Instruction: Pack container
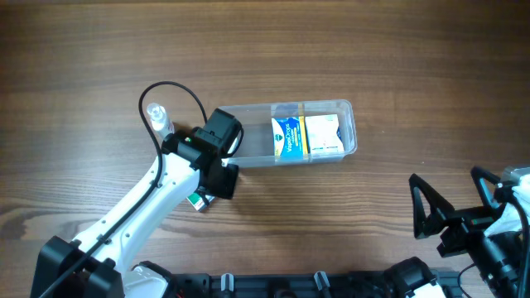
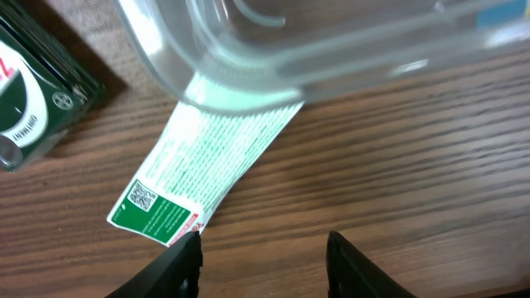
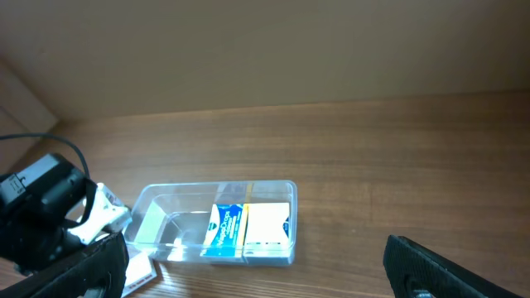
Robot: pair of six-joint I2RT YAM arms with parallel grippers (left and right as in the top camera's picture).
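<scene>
Just beyond the left gripper (image 2: 263, 246), jaws apart and empty, the container (image 2: 331, 41); right gripper (image 1: 445, 178) wide open.

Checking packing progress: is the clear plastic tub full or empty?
Partly filled: a blue-and-white box and a yellow-and-white box sit at one end of the clear rectangular plastic tub.

Soft, even light from above casts only faint shadows, while the left wrist view shows the near container (image 2: 290, 50) blurred and streaked with pale glare.
</scene>
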